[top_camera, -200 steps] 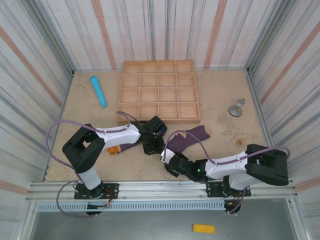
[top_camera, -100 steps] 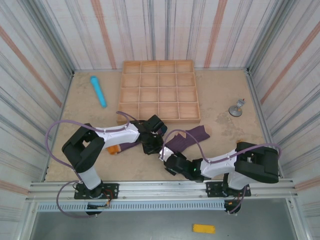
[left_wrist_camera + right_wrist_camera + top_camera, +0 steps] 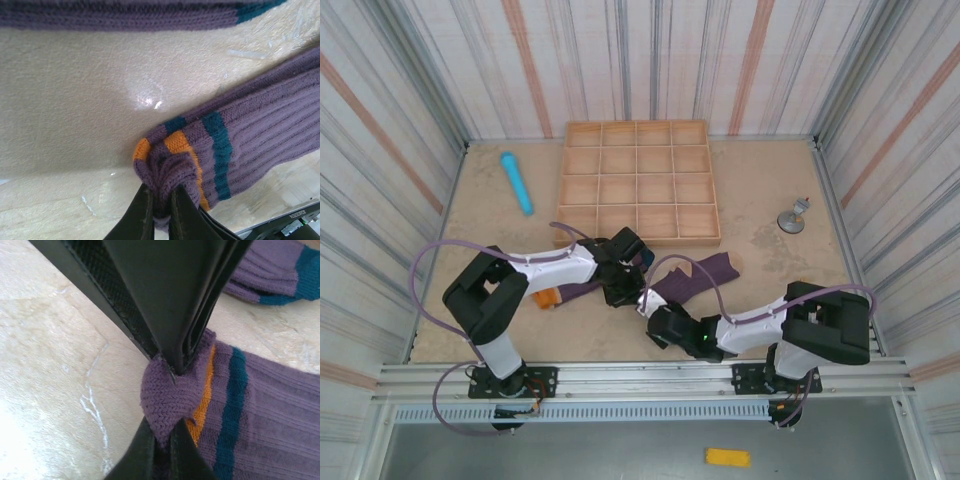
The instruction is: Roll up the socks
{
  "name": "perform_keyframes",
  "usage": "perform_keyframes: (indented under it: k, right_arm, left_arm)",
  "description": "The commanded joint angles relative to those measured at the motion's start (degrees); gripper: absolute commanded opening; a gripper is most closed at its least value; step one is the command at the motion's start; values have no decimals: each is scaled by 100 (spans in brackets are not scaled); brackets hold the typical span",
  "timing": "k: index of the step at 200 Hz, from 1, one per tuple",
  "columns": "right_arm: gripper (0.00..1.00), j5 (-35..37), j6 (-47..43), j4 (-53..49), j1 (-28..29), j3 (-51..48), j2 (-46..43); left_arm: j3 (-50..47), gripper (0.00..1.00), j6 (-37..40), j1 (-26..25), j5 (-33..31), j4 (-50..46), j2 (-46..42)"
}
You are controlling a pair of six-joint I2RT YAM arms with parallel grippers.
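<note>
Top external view, from the left: a light blue cylinder (image 3: pixel 516 181) lies on the beige table (image 3: pixel 470 250) near the far left wall, well apart from everything else. Nearer the arms, the left sock (image 3: pixel 560 294) lies flat, its orange tip poking out from under the left arm and its purple length running beneath that arm. The left gripper (image 3: pixel 625 296) is down at the table just in front of the wooden tray (image 3: pixel 638 180), a four-by-four grid of compartments. The right gripper (image 3: pixel 643 303) reaches in from the near right and meets it almost tip to tip. The right sock (image 3: pixel 705 272) stretches from that meeting point out to the right, flat on the table, in front of the tray's near right corner. A small metal stand (image 3: pixel 791 217) sits by the right wall.

On the left wrist camera, the left gripper (image 3: pixel 160 194) is clenched on a bunched purple fold at the orange and teal cuff of the right sock (image 3: pixel 260 130); the left sock (image 3: pixel 125 15) crosses the top edge.

On the right wrist camera, the right gripper (image 3: pixel 161 432) is pinched tight on the same cuff bulge of the right sock (image 3: pixel 260 410), with the left gripper (image 3: pixel 176 366) clamped on it from above.
</note>
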Motion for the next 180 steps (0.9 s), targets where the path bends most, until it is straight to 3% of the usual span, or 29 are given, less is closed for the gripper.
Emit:
perform_keyframes:
  k: [1,27,44,57,82,140,180]
  right_arm:
    - [0,-714,488,-796,-210,-45,-61]
    - [0,-1627,992,-1109,-745,-37,-271]
    - [0,-2203,1232,-1191,-1030,-103,-391]
    - [0,-2633,1418,-1176,-1231,-164,-440]
    - [0,-3140,1832,-1191,-1530,-250,-418]
    - [0,-3798,3075,-1095,-2034,-637,-541]
    - [0,-4236,3814,-1191,-2309,-818,-538]
  left_arm:
    - [-157,3,14,19,38,132,-237]
    - [-254,25,-119,19,0,358,-381]
    - [-352,53,-159,15,-44,587,-520]
    - [-429,66,-158,11,-130,754,-661]
    - [-538,66,-18,-57,-394,958,-947]
    - [-1216,48,-170,-378,-777,1557,-1395]
    - [-1706,44,-165,-562,-1165,1868,-1802]
